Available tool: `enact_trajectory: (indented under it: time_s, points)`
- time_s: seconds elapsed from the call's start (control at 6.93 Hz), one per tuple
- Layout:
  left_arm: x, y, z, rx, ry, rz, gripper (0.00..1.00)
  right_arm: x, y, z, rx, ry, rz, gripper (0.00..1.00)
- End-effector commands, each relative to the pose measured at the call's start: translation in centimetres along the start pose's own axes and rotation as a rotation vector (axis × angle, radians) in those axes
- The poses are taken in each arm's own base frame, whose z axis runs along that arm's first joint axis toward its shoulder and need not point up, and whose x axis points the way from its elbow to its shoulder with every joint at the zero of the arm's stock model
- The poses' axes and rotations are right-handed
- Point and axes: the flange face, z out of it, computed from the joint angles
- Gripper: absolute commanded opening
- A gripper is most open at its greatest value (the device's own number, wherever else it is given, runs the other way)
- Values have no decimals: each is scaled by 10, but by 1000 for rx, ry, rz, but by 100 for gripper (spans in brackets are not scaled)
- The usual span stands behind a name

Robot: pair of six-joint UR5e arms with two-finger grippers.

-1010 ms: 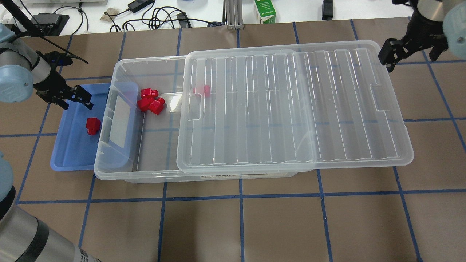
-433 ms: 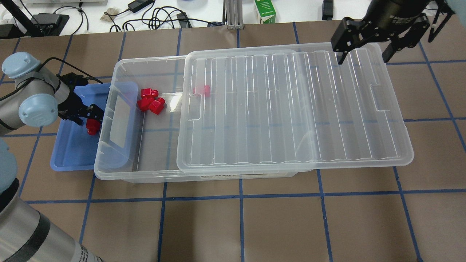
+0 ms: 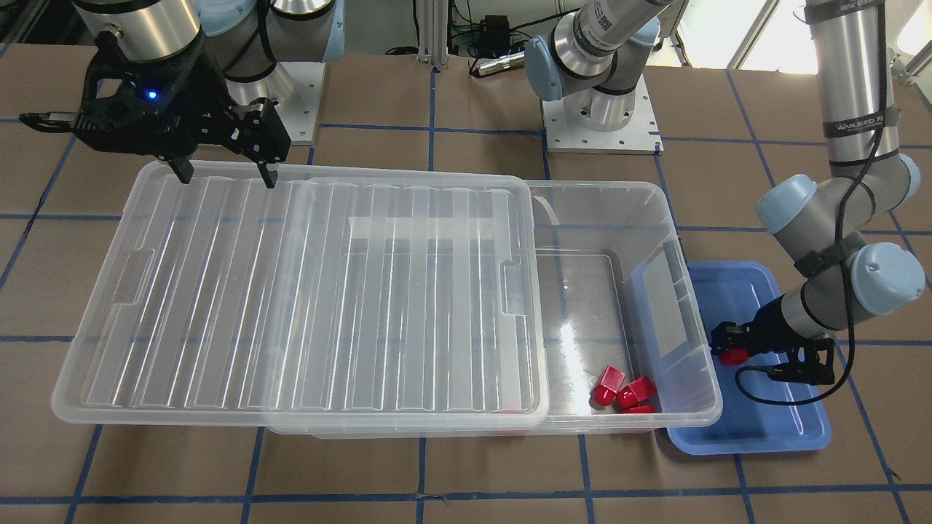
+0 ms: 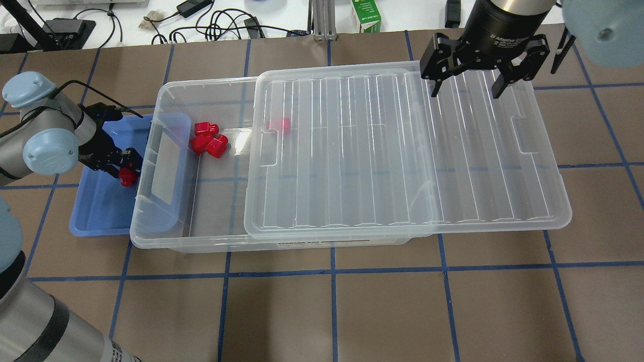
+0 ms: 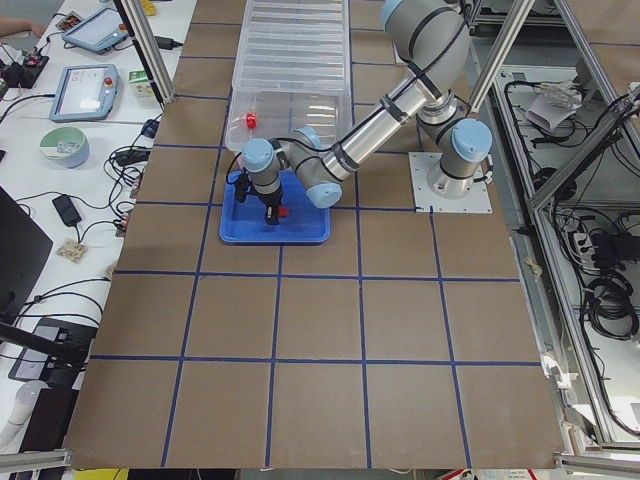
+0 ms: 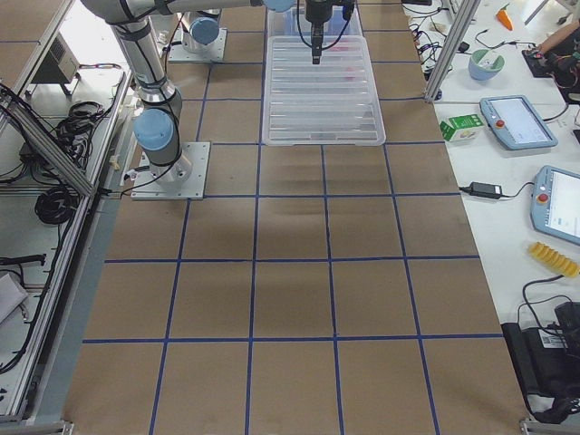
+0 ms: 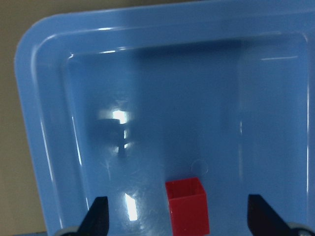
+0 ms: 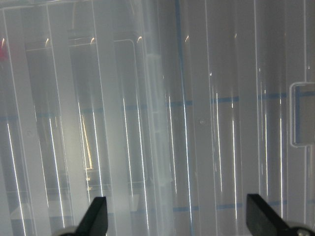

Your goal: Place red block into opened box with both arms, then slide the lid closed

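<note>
The red block [image 4: 129,177] lies in the blue tray [image 4: 95,211], close to the box's short end. My left gripper [image 4: 126,168] is low in the tray and open, its fingers on either side of the red block [image 7: 187,206] without touching it. The clear box [image 4: 151,240] has its lid [image 4: 402,151] slid toward my right, leaving the left end uncovered. Several red pieces [image 4: 209,138] lie inside the open end, and one more [image 4: 279,124] shows through the lid. My right gripper [image 4: 466,93] hangs open over the lid's far edge, holding nothing.
The lid overhangs the box's right end [image 4: 553,211]. Cables, a power brick and a green carton [image 4: 366,15] sit on the white bench beyond the table. Brown table surface with blue tape lines runs along the near side [image 4: 332,311].
My left gripper came down into the blue tray and now straddles the red block. My right gripper swung in from the far right to above the lid's far edge.
</note>
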Motion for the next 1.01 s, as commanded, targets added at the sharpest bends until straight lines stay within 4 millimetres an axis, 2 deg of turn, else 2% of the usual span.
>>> enact_trajectory:
  time_s: [0.0,0.14,0.29,0.43,0.58,0.72,0.87]
  points:
    - [0,-2,-12,10,-8,7,0,-1,2,4,2,-1,0,100]
    - [-2,-7,-39,0,-58,19,0,-1,2,4,2,0,-2,100]
    - [-3,-16,-96,-10,-69,25,0,0,2,4,1,8,-6,100]
    - [0,-25,-162,17,-89,31,0,0,1,5,0,10,-8,100]
    - [45,-25,-212,-25,-67,50,0,0,2,4,2,11,-6,100]
    - [109,-15,-253,-43,-63,15,0,0,2,4,2,13,-5,100]
    - [176,-8,-252,-56,-61,9,0,0,2,3,3,11,-8,100]
